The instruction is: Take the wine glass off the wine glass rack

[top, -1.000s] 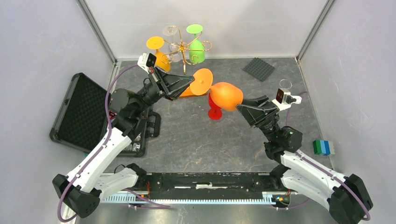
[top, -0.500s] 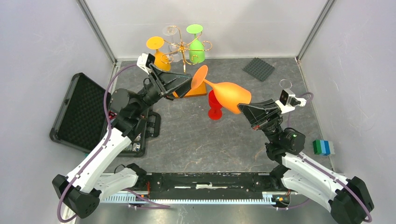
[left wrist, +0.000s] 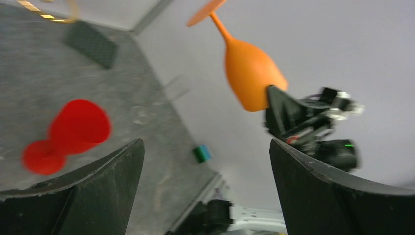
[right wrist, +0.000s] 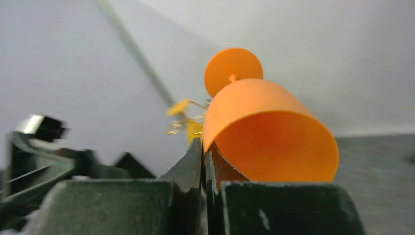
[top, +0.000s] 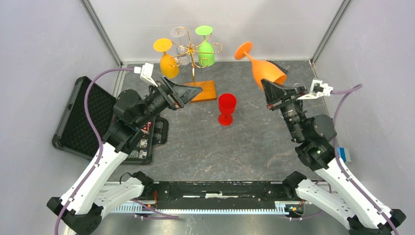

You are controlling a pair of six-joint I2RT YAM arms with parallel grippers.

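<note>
The wine glass rack (top: 195,50), gold scrolled arms on a wooden base (top: 208,91), stands at the back centre with an orange glass (top: 167,62), a clear glass (top: 178,34) and a green glass (top: 206,49) hanging on it. A second orange wine glass (top: 265,70) is off the rack at the back right, tilted with its foot up. My right gripper (top: 270,86) is shut on its rim (right wrist: 210,142), one finger inside the bowl (right wrist: 266,132). My left gripper (top: 196,90) is open in front of the rack base and holds nothing; the orange glass (left wrist: 252,76) is well beyond its fingers.
A red glass (top: 226,108) stands upright mid-table, also visible in the left wrist view (left wrist: 73,129). An open black case (top: 80,117) lies at the left. A dark grey mat (top: 283,66) sits behind the held glass. A green and blue block (left wrist: 201,153) lies near the right wall.
My left gripper opened, let go of the orange glass and drew back left. My right gripper shut on its rim and swung it up toward the back right.
</note>
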